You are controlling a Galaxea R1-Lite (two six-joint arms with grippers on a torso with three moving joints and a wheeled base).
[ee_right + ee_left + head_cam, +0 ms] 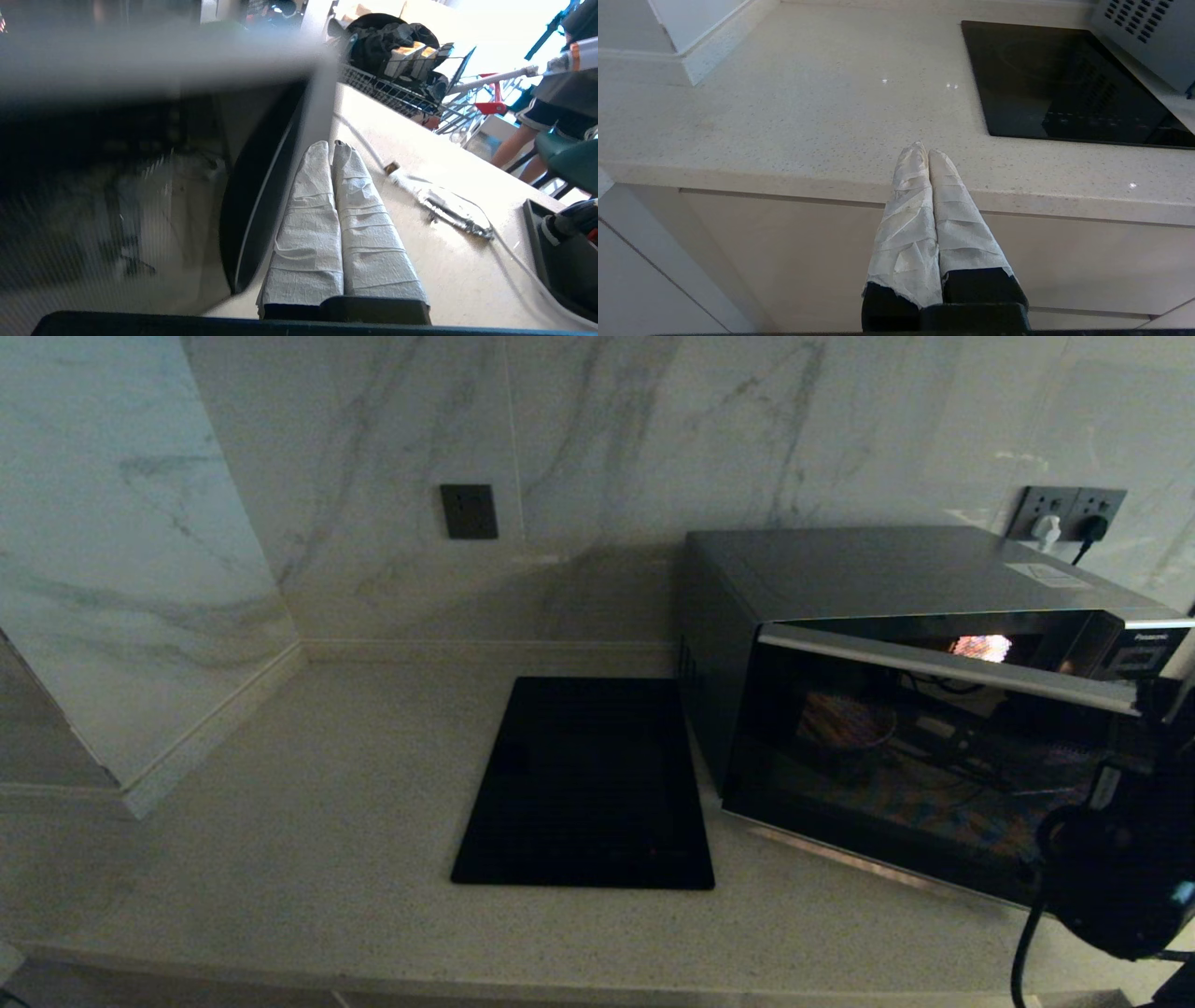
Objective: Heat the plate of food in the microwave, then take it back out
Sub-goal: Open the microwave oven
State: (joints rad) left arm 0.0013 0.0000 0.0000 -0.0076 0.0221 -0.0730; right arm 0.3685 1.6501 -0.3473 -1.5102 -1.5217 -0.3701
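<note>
The dark grey microwave [887, 569] stands at the right of the counter. Its black glass door [915, 756] is ajar, with the right edge swung out and light showing inside along the top. A dim reddish round shape [845, 721] shows behind the glass; I cannot tell whether it is the plate of food. My right gripper [332, 147] is shut and empty, its wrapped fingers right beside the door's free edge [252, 210]. My left gripper [926, 150] is shut and empty, low in front of the counter's edge.
A flat black slab [588, 784] lies on the counter left of the microwave. Wall sockets [1069, 513] with plugs sit behind the oven. To the oven's right, a white cable and a silvery strip [453, 210] lie on the counter before a wire basket [397, 88].
</note>
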